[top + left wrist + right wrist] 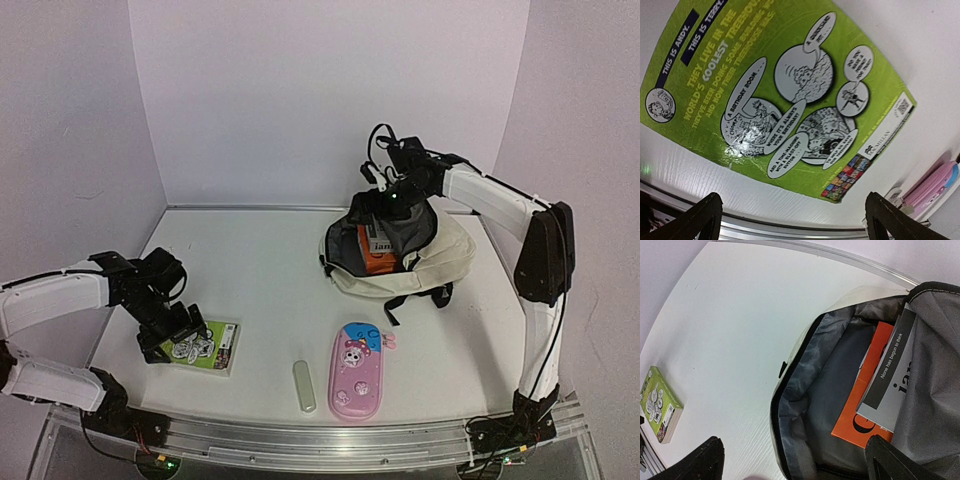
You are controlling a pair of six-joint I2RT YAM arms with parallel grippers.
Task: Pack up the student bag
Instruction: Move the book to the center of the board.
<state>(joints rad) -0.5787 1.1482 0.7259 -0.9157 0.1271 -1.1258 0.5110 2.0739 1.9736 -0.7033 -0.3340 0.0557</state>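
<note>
The left pincer point(795, 221) hangs released, jaws wide, directly above the green comic book point(775, 95) that lies flat near the near-left corner of the table point(260, 270). The book's long axis runs roughly along the near edge and, in the wrist view, slants across the line between the jaws. The student bag point(445, 262) sits toward the far-right corner, well apart from that book, so a carry would likely run diagonally across the table. Its mouth gapes upward, with an orange book point(860, 410) and a grey-white one point(895, 385) already standing inside. The right pincer point(395, 205), also released and empty, hovers just over that opening. The pink pencil case point(357, 372) lies by the near edge, between the two arms.
</note>
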